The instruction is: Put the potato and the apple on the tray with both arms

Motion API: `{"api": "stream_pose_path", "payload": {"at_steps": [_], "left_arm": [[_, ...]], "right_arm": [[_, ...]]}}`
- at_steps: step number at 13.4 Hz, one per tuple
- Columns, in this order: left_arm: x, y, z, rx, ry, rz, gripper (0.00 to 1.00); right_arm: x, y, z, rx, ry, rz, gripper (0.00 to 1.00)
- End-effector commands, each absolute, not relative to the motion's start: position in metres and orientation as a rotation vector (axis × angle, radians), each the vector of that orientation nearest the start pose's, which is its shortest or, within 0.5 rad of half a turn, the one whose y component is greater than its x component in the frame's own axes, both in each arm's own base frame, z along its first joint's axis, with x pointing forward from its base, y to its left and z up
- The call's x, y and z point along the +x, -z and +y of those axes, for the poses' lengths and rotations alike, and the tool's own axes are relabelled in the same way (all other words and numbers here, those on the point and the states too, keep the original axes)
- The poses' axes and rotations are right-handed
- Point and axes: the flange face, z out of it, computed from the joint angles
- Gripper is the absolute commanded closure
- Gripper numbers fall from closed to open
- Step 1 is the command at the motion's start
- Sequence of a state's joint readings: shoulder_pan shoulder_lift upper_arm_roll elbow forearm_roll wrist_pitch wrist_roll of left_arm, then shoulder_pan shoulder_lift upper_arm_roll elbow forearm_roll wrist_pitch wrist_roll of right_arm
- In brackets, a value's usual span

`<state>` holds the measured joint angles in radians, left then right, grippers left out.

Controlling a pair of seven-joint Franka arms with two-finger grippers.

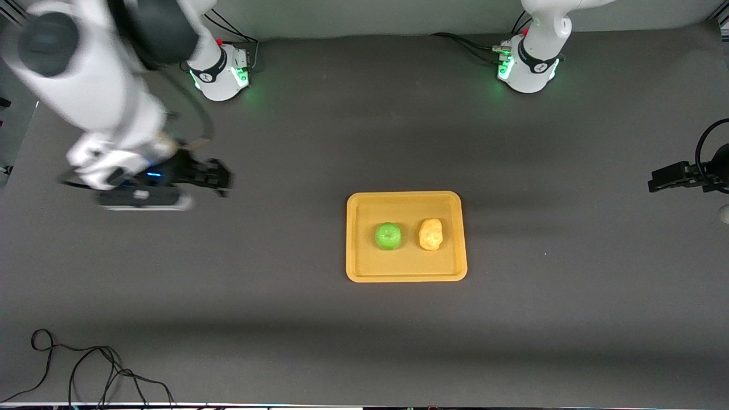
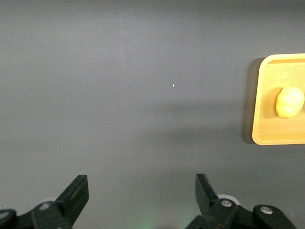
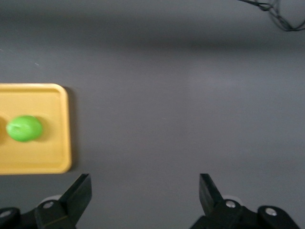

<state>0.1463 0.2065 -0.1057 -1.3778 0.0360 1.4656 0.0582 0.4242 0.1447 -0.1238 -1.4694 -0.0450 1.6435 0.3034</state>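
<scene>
Apple (image 1: 388, 236) and potato (image 1: 431, 234) sit side by side on the tray (image 1: 406, 275). The left gripper (image 2: 142, 198) and right gripper (image 3: 145, 195), fingers spread and empty, hang over bare table well apart from it. From here, pulling clear without swinging over the tray looks best.

Green apple (image 3: 24, 129) on orange tray (image 3: 57, 152), right claw (image 3: 144, 200) spread wide over bare table (image 3: 181, 109), cable (image 3: 279, 12)

Green apple (image 1: 388, 236) and lumpy yellow-tan potato (image 1: 431, 234) side by side, apart, on orange tray (image 1: 406, 275).
</scene>
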Motion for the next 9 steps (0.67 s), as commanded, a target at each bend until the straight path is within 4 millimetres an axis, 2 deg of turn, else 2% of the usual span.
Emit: {"api": "stream_pose_path", "payload": {"at_steps": [1, 5, 7, 9], "left_arm": [[0.605, -0.590, 0.037, -3.106, -0.161, 0.042, 0.00], [0.605, -0.591, 0.039, -3.106, -0.159, 0.035, 0.00], [0.605, -0.591, 0.040, -3.104, -0.156, 0.035, 0.00], [0.605, -0.591, 0.040, -3.106, -0.159, 0.033, 0.00]], "right_arm": [[0.558, -0.598, 0.112, -3.160, 0.050, -0.105, 0.00], [0.568, -0.602, 0.016, -3.164, 0.054, -0.045, 0.00], [0.567, -0.604, -0.009, -3.163, 0.039, 0.046, 0.00], [0.568, -0.612, -0.023, -3.163, 0.063, 0.083, 0.00]]}}
